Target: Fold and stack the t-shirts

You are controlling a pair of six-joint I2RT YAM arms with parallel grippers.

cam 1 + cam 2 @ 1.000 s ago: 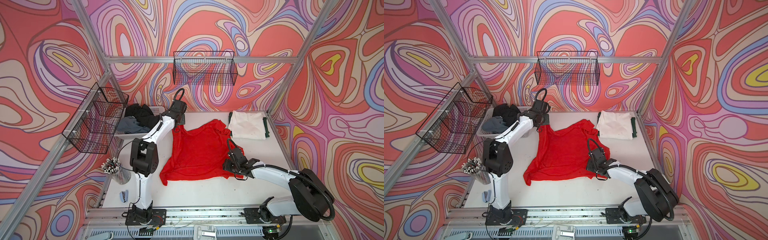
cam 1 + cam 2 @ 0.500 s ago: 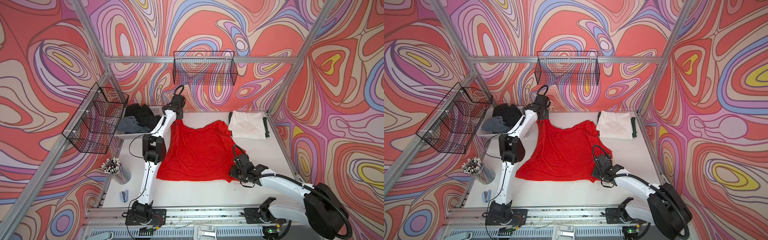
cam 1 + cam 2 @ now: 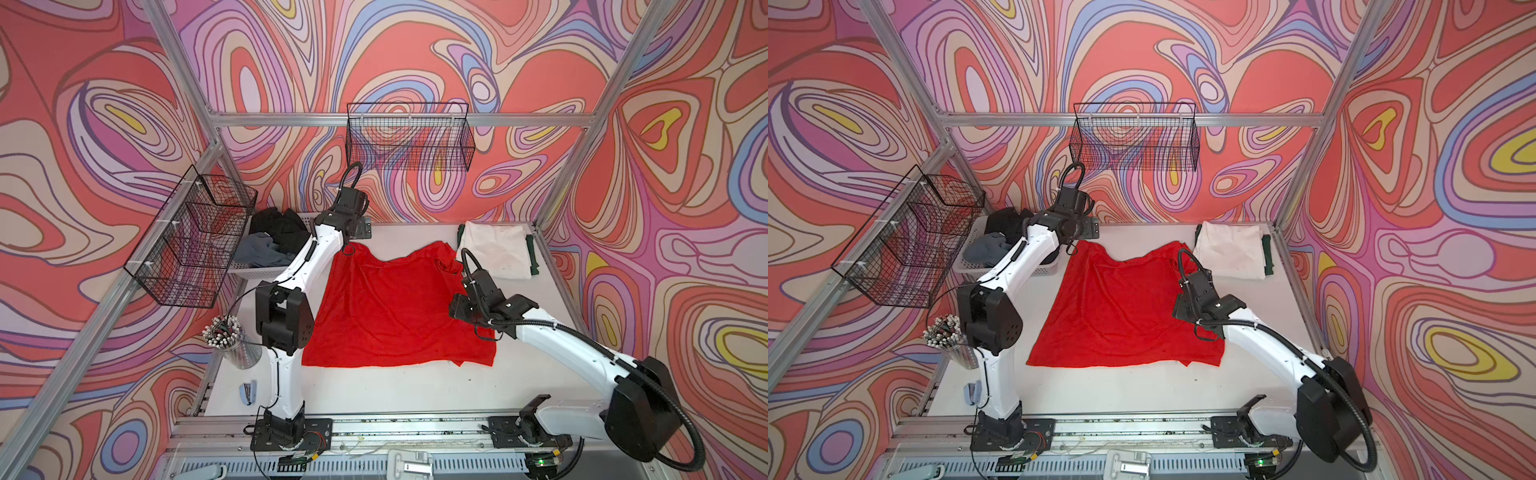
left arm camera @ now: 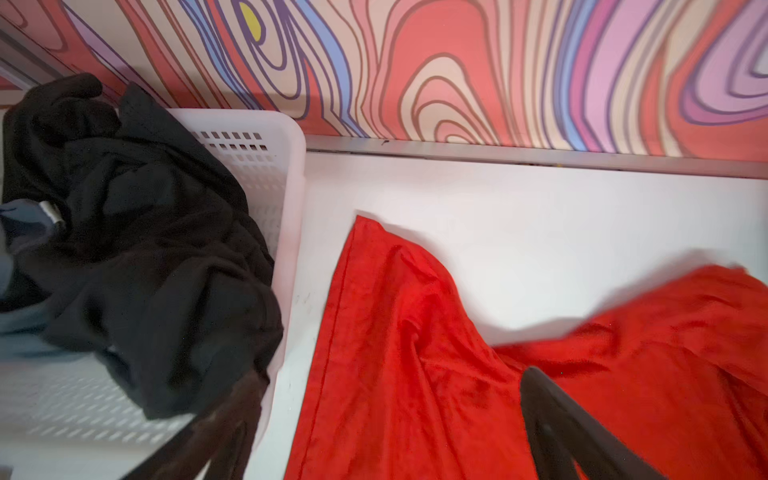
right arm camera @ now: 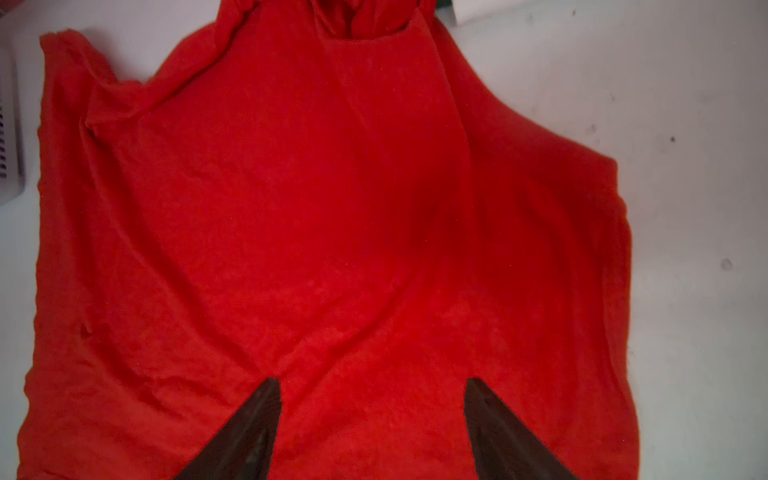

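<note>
A large red t-shirt (image 3: 395, 307) (image 3: 1121, 307) lies spread flat on the white table, its far right sleeve bunched. My left gripper (image 3: 357, 232) (image 4: 390, 378) hangs open over the shirt's far left corner (image 4: 415, 374), holding nothing. My right gripper (image 3: 455, 305) (image 5: 372, 381) is open above the shirt's right side (image 5: 332, 208), nothing between its fingers. A folded white t-shirt (image 3: 494, 253) lies at the far right on a dark green one (image 3: 532, 253). Black (image 3: 278, 226) (image 4: 145, 249) and grey (image 3: 262, 253) t-shirts fill the white basket (image 4: 286, 166).
A wire basket (image 3: 409, 137) hangs on the back wall and another (image 3: 191, 237) on the left wall. A cup of pens (image 3: 232, 340) and a blue stapler (image 3: 248, 392) stand by the table's left edge, beside the left arm's base.
My left gripper opened and let go of the red shirt's far left corner. The shirt was stretched out and now lies flatter. My right gripper drew back over the shirt's right side.
</note>
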